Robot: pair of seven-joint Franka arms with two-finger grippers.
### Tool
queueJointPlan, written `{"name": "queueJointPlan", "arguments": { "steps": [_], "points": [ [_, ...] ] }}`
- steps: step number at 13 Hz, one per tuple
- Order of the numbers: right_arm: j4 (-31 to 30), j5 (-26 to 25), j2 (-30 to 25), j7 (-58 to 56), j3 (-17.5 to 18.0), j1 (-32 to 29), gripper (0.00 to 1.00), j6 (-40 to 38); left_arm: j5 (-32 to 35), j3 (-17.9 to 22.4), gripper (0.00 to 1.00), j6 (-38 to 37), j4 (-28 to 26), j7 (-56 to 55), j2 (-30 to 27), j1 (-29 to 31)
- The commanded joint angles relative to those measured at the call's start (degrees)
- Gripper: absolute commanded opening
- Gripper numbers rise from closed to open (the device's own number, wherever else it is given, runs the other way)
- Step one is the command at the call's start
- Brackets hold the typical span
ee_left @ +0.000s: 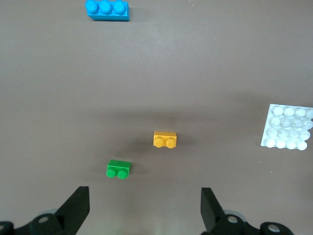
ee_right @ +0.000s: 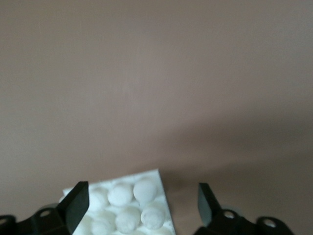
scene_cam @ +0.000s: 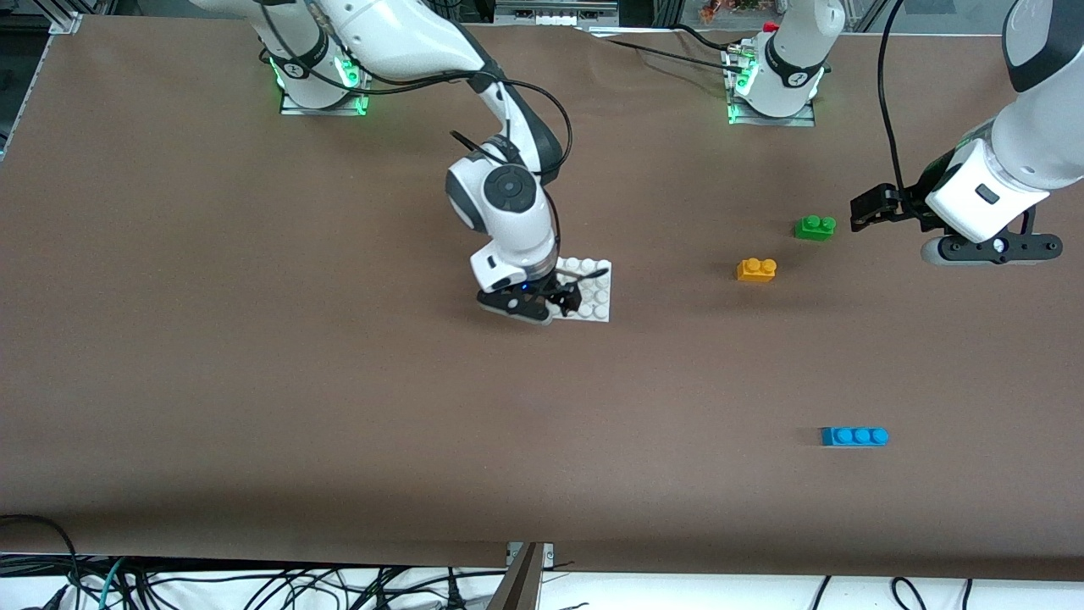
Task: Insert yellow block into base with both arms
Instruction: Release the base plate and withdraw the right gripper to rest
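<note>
On the brown table [scene_cam: 254, 381] lay a flat square white studded plastic base plate [scene_cam: 593, 292] near the middle, with the right arm's black two-finger gripper [ee_right: 142, 203] low over one edge of it, fingers spread wide and holding nothing (the plate sat partly between them in the right wrist view). The small orange-yellow two-stud plastic block [scene_cam: 756, 269] rested apart from the plate toward the left arm's end, the green two-stud brick [scene_cam: 815, 227] near it and farther from the front camera, the longer blue three-stud brick [scene_cam: 854, 436] well nearer that camera. The left arm's black gripper [ee_left: 144, 208] waited above the table near the green brick, fingers wide and empty.
</note>
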Motion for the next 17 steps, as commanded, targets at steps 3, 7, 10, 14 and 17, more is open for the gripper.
{"name": "queueJointPlan", "arguments": {
  "steps": [3, 7, 10, 14, 17],
  "points": [
    [4.3, 4.57, -12.14, -18.95, 1.39, -15.28, 1.0, -22.77, -2.23, 0.05, 1.0, -0.54, 1.22, 0.18, 0.4, 0.34],
    [-0.34, 1.97, -25.76, -39.45, 1.39, -29.18, 1.0, -37.21, -2.14, 0.05, 1.0, -0.54, 1.22, 0.18, 0.31, 0.34],
    [-11.49, -3.39, -38.15, -46.87, 5.85, -38.85, 1.0, -40.4, -2.14, 0.05, 1.0, -0.63, 1.22, 0.18, 0.31, 0.34],
    [-12.67, -6.65, -40.91, -47.59, 6.93, -39.93, 1.0, -42.07, -2.14, 0.05, 1.0, -1.24, 1.04, 0.27, 0.22, 0.34],
    [-11.88, -6.83, -40.47, -47.58, 6.93, -39.93, 1.0, -41.63, -2.14, -0.13, 1.0, -1.33, 1.13, 0.09, 0.31, 0.16]
  ]
}}
